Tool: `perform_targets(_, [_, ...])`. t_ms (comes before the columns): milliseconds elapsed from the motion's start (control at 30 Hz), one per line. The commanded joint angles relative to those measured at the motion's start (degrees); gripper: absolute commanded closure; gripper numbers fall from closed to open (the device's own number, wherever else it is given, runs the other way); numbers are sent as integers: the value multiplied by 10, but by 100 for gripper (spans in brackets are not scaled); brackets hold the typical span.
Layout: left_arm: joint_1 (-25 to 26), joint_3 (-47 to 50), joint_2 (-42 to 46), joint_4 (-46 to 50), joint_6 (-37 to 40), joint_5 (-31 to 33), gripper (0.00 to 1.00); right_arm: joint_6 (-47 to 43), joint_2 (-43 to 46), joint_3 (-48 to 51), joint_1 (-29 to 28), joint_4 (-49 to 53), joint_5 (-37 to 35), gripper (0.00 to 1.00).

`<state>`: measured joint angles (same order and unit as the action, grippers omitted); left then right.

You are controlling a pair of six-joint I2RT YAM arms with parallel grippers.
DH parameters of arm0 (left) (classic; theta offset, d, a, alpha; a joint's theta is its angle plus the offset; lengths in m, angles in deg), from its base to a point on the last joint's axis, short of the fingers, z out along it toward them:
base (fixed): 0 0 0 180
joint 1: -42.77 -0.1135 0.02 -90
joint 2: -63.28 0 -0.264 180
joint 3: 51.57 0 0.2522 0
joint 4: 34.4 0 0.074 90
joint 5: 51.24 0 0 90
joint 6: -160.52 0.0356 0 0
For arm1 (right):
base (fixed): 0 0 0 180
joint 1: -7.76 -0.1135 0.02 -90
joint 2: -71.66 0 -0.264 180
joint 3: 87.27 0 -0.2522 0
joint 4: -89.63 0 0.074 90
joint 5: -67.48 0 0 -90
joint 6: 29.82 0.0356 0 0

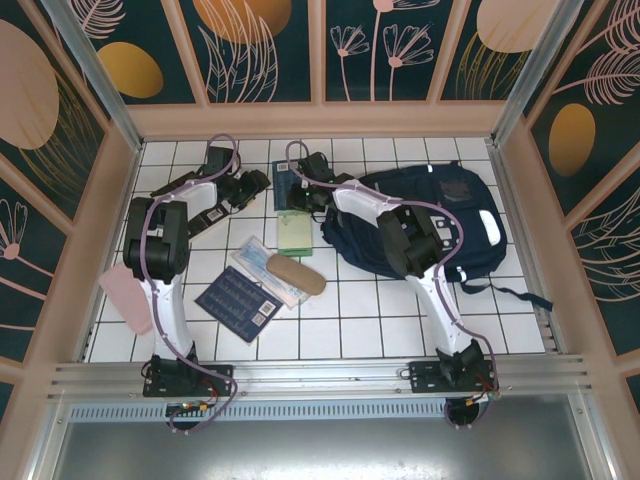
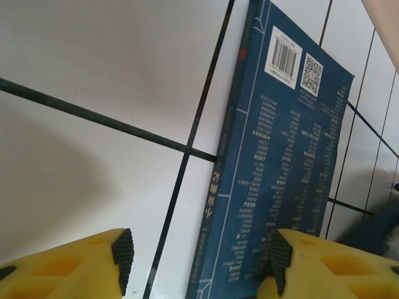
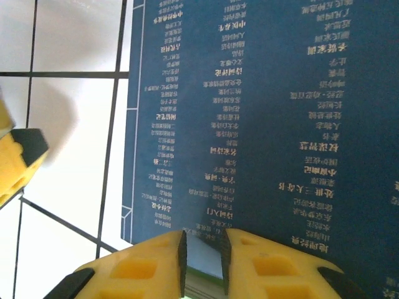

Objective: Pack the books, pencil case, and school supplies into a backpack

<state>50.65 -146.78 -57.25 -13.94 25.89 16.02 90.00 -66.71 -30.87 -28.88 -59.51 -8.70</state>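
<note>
While backpack [image 1: 470,200] lies flat, books [image 1: 238,302] lie outside.

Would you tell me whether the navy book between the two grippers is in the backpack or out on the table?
Out: the navy book sits on the tiled table, left of the backpack, not inside it.

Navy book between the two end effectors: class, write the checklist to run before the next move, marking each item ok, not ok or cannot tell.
1. Left end effector open: ok, jaws wide, the navy book has its long edge between them.
2. Right end effector gripping the book: cannot tell; jaws nearly together at its edge.
3. Backpack opening ready: cannot tell from the top view.
4. Clear packet and brown pencil case out of the way: ok, they lie nearer the bases.
</note>
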Motion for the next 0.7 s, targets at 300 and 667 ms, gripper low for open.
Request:
perform_targets(300, [23, -49, -58, -13, 18, -25, 42, -32, -21, -101, 43, 90, -100, 58])
perform_targets(667, [36, -83, -102, 26, 36, -9, 43, -33, -103, -148, 50, 120, -62, 58])
